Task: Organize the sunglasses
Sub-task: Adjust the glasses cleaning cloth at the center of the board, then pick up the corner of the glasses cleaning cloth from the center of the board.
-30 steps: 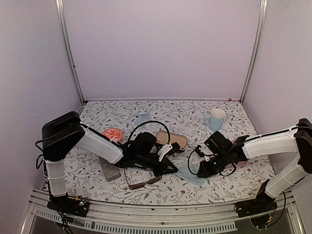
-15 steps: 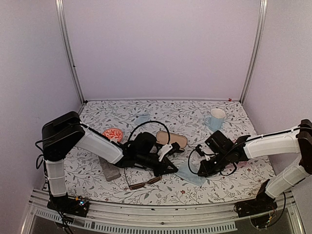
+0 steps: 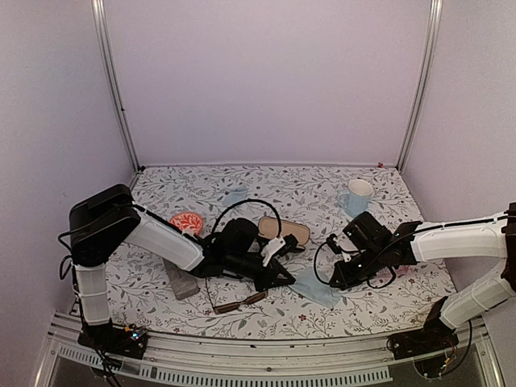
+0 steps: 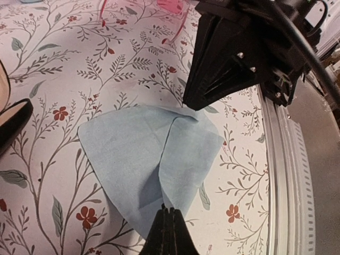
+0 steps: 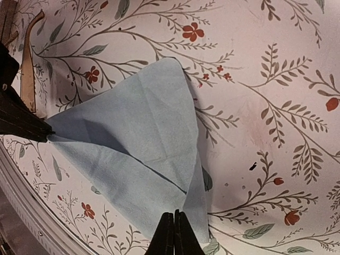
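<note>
While the left pincer (image 4: 166,229) stays shut on one corner of the light blue cloth (image 4: 143,159), the right pincer (image 5: 174,234) has just narrowed from slightly apart to fully closed, and it pinches the opposite corner. Its arm has also moved a little upward. Both sunglasses lie untouched on the table (image 3: 266,189): the brown-framed pair (image 3: 239,304) near the front edge, the pink-red pair (image 4: 171,6) beside the right arm. This looks to me like a step with the cloth only; organizing the sunglasses is not yet begun.
</note>
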Robot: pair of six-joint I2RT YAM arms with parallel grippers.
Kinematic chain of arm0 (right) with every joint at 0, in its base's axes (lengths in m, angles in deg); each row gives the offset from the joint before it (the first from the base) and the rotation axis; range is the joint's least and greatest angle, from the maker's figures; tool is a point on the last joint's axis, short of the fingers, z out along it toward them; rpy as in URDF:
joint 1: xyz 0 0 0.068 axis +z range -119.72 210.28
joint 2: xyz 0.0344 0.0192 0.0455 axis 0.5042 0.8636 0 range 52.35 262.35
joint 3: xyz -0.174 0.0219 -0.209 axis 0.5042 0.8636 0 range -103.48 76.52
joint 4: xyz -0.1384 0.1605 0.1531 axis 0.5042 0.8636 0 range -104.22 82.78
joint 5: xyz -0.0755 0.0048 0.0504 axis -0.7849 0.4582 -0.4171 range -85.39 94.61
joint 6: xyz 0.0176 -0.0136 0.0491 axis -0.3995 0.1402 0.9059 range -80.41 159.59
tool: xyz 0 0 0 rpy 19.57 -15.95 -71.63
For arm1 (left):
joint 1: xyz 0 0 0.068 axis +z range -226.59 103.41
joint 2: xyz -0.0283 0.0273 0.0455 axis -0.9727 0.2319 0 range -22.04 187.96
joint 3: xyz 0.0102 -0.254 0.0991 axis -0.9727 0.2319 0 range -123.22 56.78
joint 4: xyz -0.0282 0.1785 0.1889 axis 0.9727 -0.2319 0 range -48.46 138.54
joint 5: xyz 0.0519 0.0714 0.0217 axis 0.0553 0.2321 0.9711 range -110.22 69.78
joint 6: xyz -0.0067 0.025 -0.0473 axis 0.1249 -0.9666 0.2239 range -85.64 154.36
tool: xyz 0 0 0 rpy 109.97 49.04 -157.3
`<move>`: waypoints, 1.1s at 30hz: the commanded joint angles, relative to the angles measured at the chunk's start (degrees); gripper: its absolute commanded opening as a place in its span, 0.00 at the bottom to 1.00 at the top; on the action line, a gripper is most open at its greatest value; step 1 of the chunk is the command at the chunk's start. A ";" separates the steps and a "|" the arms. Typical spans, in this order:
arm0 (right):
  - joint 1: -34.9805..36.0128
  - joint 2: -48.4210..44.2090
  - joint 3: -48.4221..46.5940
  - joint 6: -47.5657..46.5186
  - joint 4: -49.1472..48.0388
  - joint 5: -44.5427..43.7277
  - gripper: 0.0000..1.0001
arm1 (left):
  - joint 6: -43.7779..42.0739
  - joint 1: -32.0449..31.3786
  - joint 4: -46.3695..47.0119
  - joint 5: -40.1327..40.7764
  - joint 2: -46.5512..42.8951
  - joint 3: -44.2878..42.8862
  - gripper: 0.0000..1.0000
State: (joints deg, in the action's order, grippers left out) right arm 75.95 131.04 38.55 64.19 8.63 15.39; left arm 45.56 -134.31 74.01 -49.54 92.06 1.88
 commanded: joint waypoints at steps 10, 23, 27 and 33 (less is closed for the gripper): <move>1.25 -0.36 -1.21 1.38 4.18 -4.47 0.33 | 0.58 -0.20 1.68 -0.02 -0.87 -0.18 0.00; 5.04 5.19 -3.96 3.05 8.95 -10.98 0.29 | 0.58 -0.20 1.68 -0.39 -0.81 0.38 0.00; 5.09 5.07 -4.07 3.16 9.38 -11.98 0.23 | 0.54 -0.20 1.60 -0.46 -0.83 0.40 0.00; 5.06 5.22 -4.53 3.85 9.55 -13.67 0.20 | 0.12 -0.17 1.52 -0.80 -0.82 1.09 0.00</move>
State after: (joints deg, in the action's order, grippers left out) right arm 80.65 135.79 35.53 67.08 17.48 4.03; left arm 46.00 -134.31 74.43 -49.58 92.06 1.97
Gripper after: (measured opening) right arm 0.202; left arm 0.007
